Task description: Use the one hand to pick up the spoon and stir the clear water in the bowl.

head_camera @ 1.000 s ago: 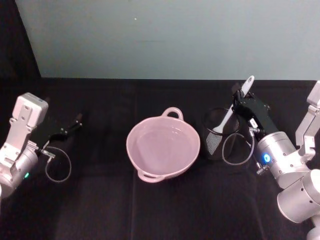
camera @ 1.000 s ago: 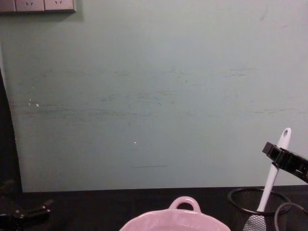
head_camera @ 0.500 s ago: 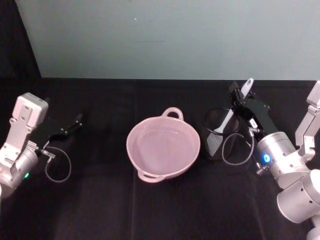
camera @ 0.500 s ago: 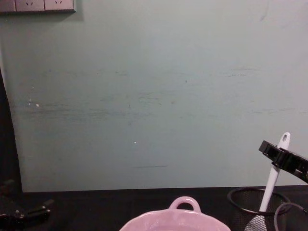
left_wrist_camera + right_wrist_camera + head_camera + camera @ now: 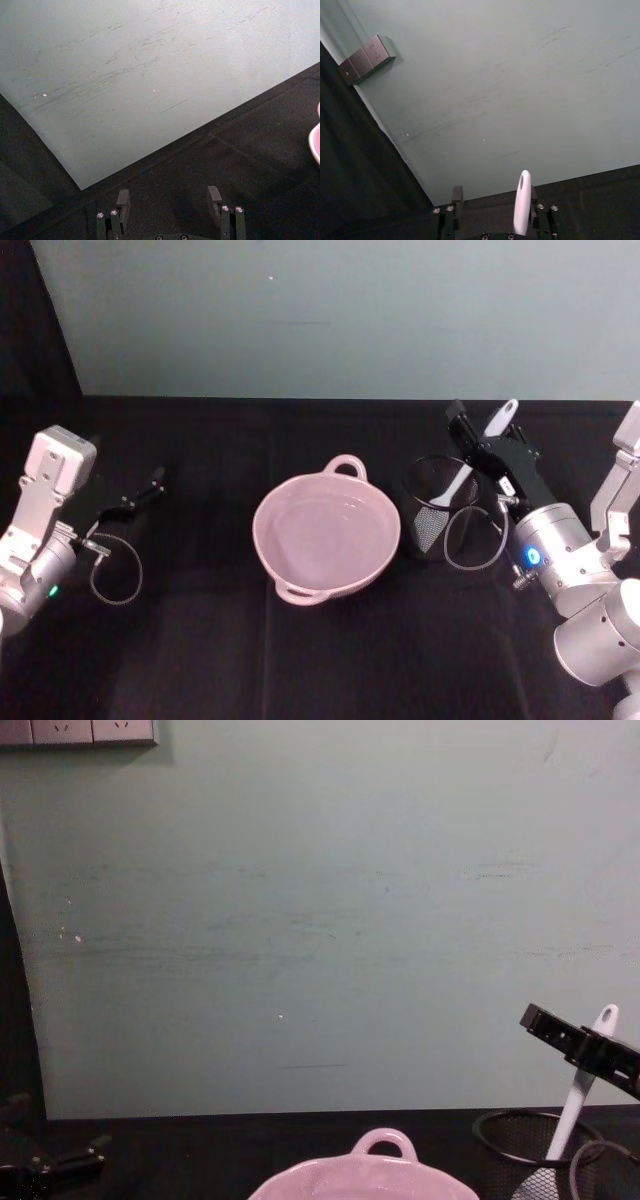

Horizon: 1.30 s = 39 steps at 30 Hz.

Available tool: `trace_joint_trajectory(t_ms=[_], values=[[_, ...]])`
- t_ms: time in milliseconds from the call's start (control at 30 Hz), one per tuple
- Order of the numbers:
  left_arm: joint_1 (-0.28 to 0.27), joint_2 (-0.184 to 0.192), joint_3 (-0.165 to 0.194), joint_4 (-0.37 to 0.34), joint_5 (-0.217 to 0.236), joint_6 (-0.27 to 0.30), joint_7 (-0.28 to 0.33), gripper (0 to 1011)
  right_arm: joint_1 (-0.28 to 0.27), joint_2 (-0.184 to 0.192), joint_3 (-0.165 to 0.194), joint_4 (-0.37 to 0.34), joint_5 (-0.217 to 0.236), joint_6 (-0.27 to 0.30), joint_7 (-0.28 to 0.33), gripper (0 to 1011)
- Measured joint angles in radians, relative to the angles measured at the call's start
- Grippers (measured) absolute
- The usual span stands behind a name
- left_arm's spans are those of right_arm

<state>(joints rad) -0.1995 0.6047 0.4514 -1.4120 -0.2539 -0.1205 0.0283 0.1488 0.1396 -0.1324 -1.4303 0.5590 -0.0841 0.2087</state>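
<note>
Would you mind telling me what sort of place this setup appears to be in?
Probably a robot test bench: a black cloth table against a plain pale-green wall, staged with only a pink bowl, mesh cup and white spoon.

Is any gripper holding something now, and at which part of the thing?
Nothing is held. The right gripper has open jaws around the upper handle of the spoon, which stands in the mesh cup. The left gripper is open.

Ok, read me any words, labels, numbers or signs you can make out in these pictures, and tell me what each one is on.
No text can be read in these pictures.
Small white label on the right gripper, by the spoon in the mesh cup: too small to read.
Wall sockets: no readable marking.
Pink bowl: no print on it.
</note>
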Motion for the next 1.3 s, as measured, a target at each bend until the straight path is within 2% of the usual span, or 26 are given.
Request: trace_joint_trajectory(t_ms=[100,267,500,667,800,1067,1300], values=[[0.0,0.0,0.0,0.0,0.0,0.0,0.0,1011,0.0,0.0,0.0,0.0,0.0,0.0,0.0,844],[0.0,0.0,0.0,0.0,0.0,0.0,0.0,1011,0.0,0.0,0.0,0.0,0.0,0.0,-0.001,973],[0.0,0.0,0.0,0.0,0.0,0.0,0.0,1011,0.0,0.0,0.0,0.0,0.0,0.001,0.0,1004],[0.0,0.0,0.0,0.0,0.0,0.0,0.0,1011,-0.005,0.023,0.0,-0.01,0.01,0.034,0.013,1004],[0.0,0.0,0.0,0.0,0.0,0.0,0.0,1011,-0.029,0.041,0.003,-0.054,0.012,0.051,0.009,1004],[0.0,0.0,0.0,0.0,0.0,0.0,0.0,1011,-0.138,0.105,0.022,-0.219,0.019,0.112,-0.017,1004],[0.0,0.0,0.0,0.0,0.0,0.0,0.0,1011,-0.208,0.149,0.042,-0.304,0.026,0.132,-0.024,1004]])
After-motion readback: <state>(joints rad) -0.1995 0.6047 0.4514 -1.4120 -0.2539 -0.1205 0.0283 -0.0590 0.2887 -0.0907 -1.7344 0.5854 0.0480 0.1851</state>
